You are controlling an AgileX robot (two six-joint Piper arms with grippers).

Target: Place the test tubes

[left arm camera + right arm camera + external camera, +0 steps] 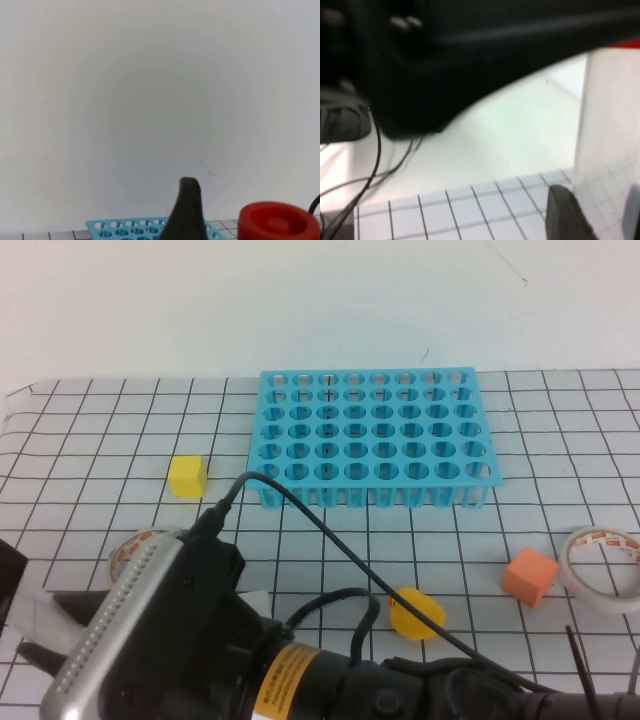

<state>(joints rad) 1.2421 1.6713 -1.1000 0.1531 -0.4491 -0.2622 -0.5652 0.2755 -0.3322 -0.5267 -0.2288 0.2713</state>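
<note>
The blue test tube rack (pixel 372 436) stands at the back middle of the grid mat, and no tube shows in its holes. My right arm reaches across the front of the table. Its right gripper (pixel 45 628) is at the near left, shut on a clear test tube (pixel 607 125) with a red cap (pixel 277 222). In the right wrist view the tube stands between the right gripper (pixel 600 210) fingers. The left gripper (pixel 250 220) is open beside the cap. One finger (pixel 186 210) stands clear of the cap and the other is out of view.
A yellow cube (pixel 186 477) lies left of the rack. An orange cube (pixel 530 576) and a tape roll (pixel 605 568) lie at the right. A yellow round piece (pixel 417 613) sits near the arm's cable. Another tape roll (pixel 140 545) peeks out behind the wrist camera.
</note>
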